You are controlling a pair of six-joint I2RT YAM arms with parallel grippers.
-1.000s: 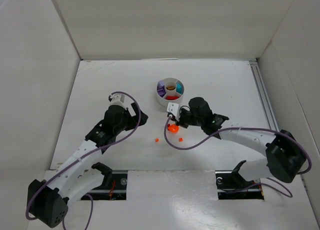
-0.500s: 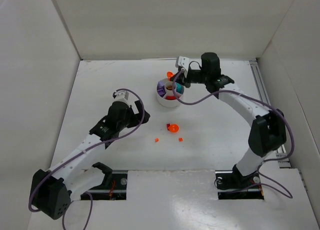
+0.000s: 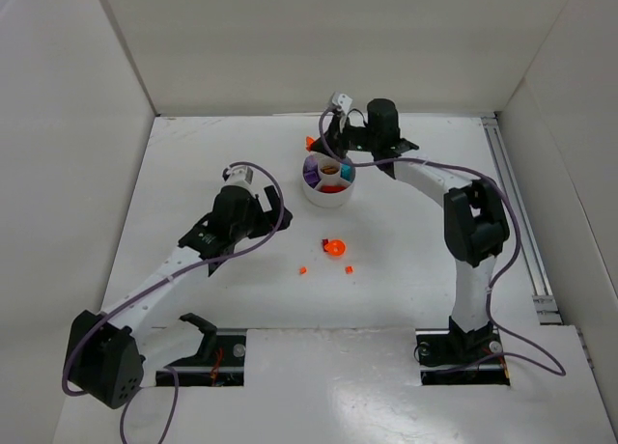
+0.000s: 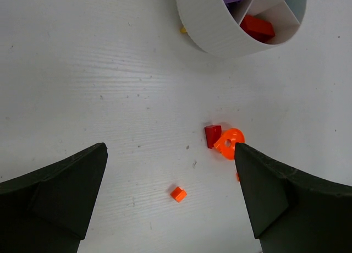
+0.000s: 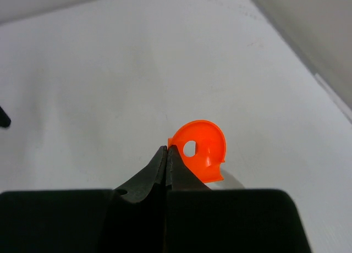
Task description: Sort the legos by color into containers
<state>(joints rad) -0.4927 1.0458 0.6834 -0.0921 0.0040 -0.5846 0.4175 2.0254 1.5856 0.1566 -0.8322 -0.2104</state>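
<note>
The white dish (image 3: 323, 198) holds purple (image 3: 311, 175), teal (image 3: 346, 162) and red (image 3: 333, 187) legos in separate wedges. My right gripper (image 3: 316, 141) hangs just beyond the dish's far left rim. It is shut (image 5: 166, 149) on the edge of an orange curved lego with a hole (image 5: 201, 150), held above the table. My left gripper (image 4: 169, 154) is open over the loose legos. These are a small orange brick (image 4: 177, 193), a dark red brick (image 4: 213, 135) and an orange round piece (image 4: 230, 141), the last two touching each other.
White walls close in the table on the left, back and right. A metal rail (image 3: 514, 212) runs along the right side. Another small orange piece (image 3: 348, 268) lies near the front. A tiny yellow bit (image 4: 183, 29) sits against the dish's wall (image 4: 209, 27).
My right arm swung from the loose pieces to beyond the dish, carrying the orange curved lego, then shifted left. The left arm crept forward toward the loose pieces.
</note>
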